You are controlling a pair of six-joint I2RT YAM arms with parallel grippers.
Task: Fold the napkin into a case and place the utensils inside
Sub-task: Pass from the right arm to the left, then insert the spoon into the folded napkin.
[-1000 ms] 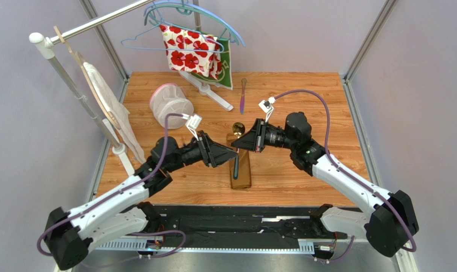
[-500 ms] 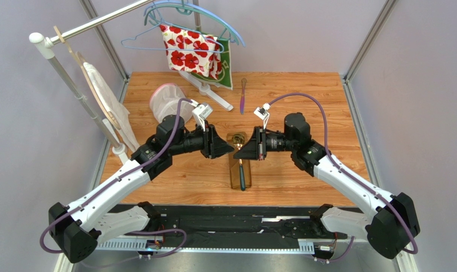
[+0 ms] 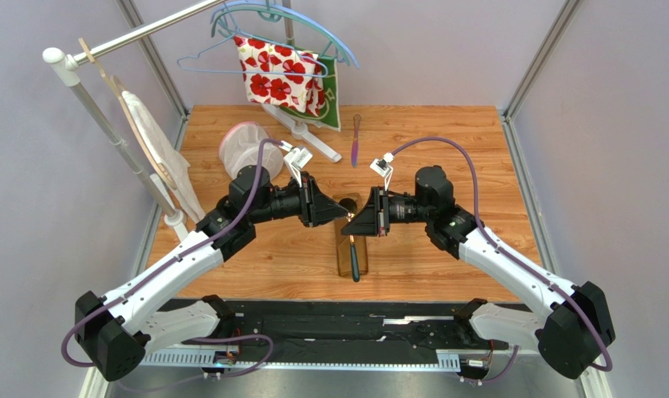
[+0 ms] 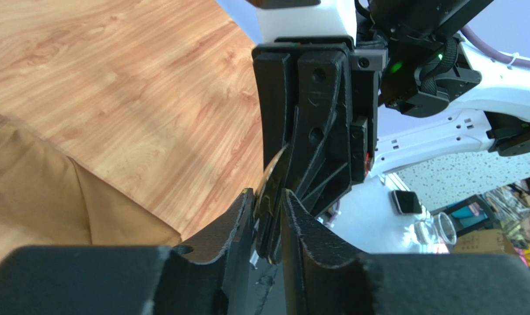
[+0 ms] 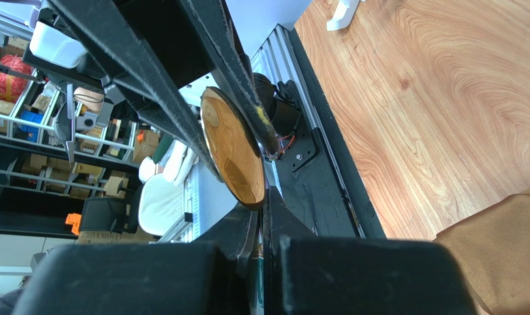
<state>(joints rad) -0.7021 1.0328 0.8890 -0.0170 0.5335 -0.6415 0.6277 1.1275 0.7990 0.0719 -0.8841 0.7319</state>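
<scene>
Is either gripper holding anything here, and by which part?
The right gripper is shut on the spoon at its neck, just below the bowl. The left gripper flanks the bowl, but a firm grip cannot be told.

— What is seen around the work area?
— A wooden tabletop point(image 3: 445, 141) is enclosed by pale lilac walls point(image 3: 445, 50) and metal posts point(image 3: 152, 58).
— Any furniture?
— A white clothes rack point(image 3: 103, 124) is set at the left; cluttered shelves point(image 5: 24, 151) are glimpsed beyond.
</scene>
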